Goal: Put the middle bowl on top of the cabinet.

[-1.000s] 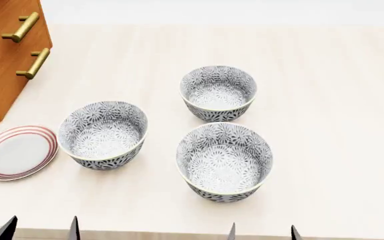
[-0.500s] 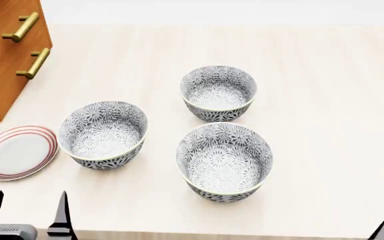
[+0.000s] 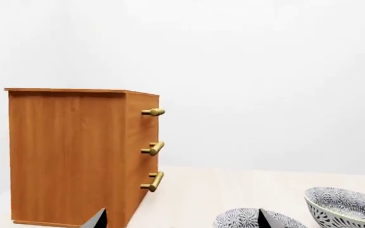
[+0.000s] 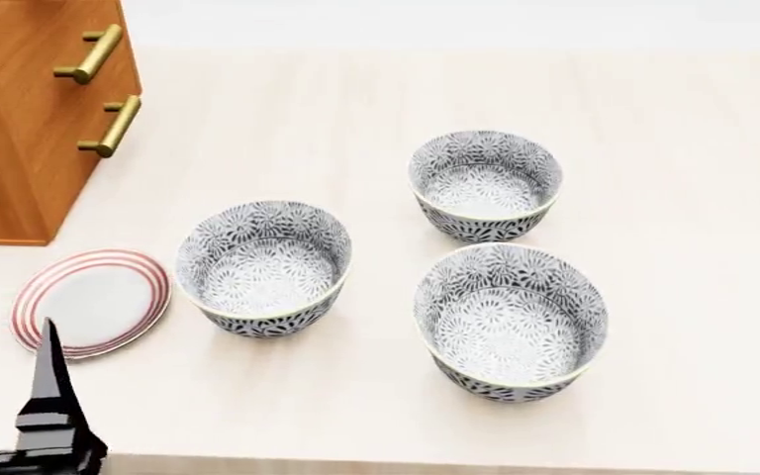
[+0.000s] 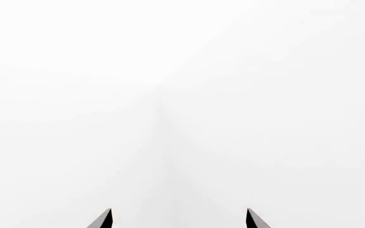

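Table edges: the near edge of the table (image 4: 394, 463) is seen along the bottom of the head view, close to the nearest bowl (image 4: 513, 322); the far edge lies well behind the bowls.
Open room: bare tabletop is seen to the right of the bowls and between them and the cabinet (image 4: 24, 119).
Cabinet: it stands at the far left of the table, with its brass handles (image 4: 110, 127) jutting toward the bowl side. From the left wrist view only the thin front edge of its top is seen.
Middle bowl (image 4: 486, 186): taken as the farther bowl, whose centre lies between the other two from left to right. It is set on the table, well apart from the cabinet and just behind the nearest bowl.
Orientation: it is upright with its mouth facing up. Being round, it shows no long axis.
Left bowl (image 4: 264, 269): it is set just beside the plate (image 4: 90, 302).
Left gripper (image 3: 179, 221): it is raised by the near-left corner, with its jaws spread wide and nothing held.
Right gripper (image 5: 179, 219): its jaws are spread wide and empty, and it is turned toward blank white.
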`<state>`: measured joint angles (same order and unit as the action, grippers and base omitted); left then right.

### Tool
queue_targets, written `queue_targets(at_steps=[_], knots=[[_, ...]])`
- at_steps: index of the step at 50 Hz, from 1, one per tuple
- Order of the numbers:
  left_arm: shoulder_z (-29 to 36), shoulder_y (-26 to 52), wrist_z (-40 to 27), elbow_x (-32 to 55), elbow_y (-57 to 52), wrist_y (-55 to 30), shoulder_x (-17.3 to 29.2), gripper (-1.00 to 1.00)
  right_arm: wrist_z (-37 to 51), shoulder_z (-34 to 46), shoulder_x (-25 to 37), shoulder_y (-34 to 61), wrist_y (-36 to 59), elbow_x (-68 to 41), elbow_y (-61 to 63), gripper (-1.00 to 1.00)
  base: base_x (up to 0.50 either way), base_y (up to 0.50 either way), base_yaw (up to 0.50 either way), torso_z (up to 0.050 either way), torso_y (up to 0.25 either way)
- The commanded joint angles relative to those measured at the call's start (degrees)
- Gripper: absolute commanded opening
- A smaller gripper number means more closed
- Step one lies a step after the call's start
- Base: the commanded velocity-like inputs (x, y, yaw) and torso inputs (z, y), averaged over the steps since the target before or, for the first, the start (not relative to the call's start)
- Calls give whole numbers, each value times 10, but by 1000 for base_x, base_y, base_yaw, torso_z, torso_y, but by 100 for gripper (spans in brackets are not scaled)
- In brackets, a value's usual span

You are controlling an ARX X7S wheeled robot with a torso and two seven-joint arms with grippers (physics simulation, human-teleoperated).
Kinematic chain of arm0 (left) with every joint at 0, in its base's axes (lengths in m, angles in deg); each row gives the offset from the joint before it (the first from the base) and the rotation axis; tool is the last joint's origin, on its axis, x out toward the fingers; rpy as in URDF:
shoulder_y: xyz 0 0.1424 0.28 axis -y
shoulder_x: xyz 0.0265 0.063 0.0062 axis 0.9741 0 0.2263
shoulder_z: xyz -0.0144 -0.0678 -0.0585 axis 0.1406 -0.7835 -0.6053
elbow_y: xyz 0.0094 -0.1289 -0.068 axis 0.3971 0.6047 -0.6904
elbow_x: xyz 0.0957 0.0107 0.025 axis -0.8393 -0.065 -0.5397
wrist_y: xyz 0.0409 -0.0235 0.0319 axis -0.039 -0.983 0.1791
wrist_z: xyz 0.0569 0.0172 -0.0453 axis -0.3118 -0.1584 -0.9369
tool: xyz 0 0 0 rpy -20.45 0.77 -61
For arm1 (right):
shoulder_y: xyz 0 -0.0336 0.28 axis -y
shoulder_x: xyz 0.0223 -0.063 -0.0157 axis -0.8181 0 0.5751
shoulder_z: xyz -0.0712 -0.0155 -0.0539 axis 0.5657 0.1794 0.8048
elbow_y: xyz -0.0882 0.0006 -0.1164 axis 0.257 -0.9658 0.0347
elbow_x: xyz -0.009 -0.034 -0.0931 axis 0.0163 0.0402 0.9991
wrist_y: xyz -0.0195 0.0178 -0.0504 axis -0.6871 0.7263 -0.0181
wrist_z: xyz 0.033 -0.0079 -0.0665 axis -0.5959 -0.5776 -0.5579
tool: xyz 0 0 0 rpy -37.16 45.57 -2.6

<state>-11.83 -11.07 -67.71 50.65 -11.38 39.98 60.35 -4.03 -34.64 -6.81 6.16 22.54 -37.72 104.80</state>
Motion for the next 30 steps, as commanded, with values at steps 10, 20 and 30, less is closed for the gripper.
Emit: queue_targets(at_steps=[10, 20, 30], knots=[[-51, 22, -41, 49, -107, -54, 10, 100, 33, -12, 19, -30, 2, 16, 35, 100, 0, 500, 0, 0, 0], [-48, 25, -38, 54, -88, -44, 16, 100, 45, -8, 21, -33, -7, 16, 32, 100, 0, 500, 0, 0, 0], [-50, 25, -41, 67, -90, -50, 20, 100, 57, -5, 25, -32, -2, 24, 32, 100, 0, 348, 0, 0, 0]])
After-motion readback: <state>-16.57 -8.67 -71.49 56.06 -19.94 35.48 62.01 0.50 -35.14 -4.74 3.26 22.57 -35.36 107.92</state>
